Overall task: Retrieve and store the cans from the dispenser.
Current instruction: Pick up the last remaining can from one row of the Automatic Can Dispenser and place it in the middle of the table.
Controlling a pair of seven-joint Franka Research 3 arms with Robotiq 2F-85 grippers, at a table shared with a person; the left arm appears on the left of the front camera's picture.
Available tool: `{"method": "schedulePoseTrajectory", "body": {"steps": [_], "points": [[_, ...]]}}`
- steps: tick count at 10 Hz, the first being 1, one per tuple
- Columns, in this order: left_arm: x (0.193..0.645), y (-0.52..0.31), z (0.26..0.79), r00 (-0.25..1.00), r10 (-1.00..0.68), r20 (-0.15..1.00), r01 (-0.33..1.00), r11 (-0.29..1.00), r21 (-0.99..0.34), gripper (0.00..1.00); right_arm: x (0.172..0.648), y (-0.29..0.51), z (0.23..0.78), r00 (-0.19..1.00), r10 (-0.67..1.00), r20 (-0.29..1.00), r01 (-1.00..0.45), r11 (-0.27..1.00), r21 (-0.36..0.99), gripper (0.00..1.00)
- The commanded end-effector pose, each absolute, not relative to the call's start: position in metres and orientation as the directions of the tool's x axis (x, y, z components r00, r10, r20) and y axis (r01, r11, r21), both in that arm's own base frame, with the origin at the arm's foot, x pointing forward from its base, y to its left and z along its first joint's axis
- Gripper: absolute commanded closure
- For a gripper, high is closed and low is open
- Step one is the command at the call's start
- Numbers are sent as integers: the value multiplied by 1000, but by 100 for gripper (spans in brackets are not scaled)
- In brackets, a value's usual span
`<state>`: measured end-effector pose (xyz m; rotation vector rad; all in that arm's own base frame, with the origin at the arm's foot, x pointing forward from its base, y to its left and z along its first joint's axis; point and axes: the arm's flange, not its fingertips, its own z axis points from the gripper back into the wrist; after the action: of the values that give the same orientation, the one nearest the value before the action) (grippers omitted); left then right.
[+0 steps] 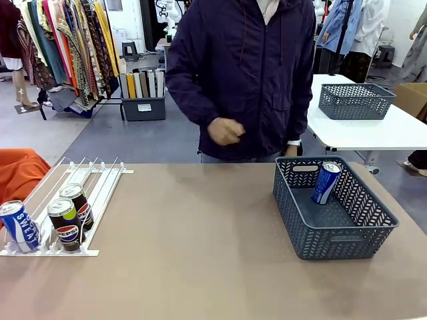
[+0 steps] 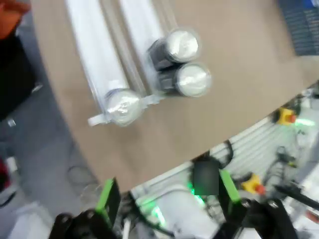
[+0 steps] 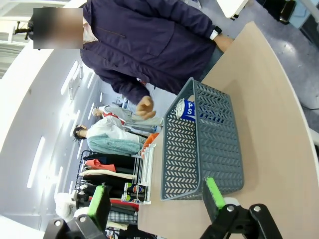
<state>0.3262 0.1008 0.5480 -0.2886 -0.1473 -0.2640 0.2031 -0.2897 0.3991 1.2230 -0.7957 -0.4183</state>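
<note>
- Clothes racks and a second table fill the room behind a person whose hand (image 1: 225,131) is curled at the waist.
- Front view: on the tan table (image 1: 200,267), the rack (image 1: 100,193) at the left end holds a blue can (image 1: 17,225) and two black cans (image 1: 65,223). Another can (image 1: 325,182) leans inside the grey basket (image 1: 347,247) on the right.
- Left wrist view: the left pincer (image 2: 168,194) hangs with its jaws apart and empty, short of the rack's front, with three silver tops beyond.
- Right wrist view: the right pincer (image 3: 157,196) is also spread and empty, just before the basket.
- I'd say one can is stored and the next fetch is starting. The left pincer needs to come in and straddle a front can squarely.
</note>
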Motion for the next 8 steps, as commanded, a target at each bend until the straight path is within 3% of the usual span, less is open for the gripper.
{"method": "schedulePoseTrajectory", "body": {"steps": [1,3,4,5,8], "points": [[333,90,536,963,-232,137,253,954,-160,0,207,-290,402,649,-680,341,-155,320,935,0],[346,76,516,979,-144,147,156,985,-75,0,207,-290,402,649,-680,341,-155,320,935,0],[353,70,512,983,-46,179,67,992,-110,0,207,-290,402,649,-680,341,-155,320,935,0],[342,81,531,967,-208,144,225,968,-113,0,207,-290,402,649,-680,341,-155,320,935,0],[355,70,506,978,-156,142,165,984,-59,0,207,-290,402,649,-680,341,-155,320,935,0]]}}
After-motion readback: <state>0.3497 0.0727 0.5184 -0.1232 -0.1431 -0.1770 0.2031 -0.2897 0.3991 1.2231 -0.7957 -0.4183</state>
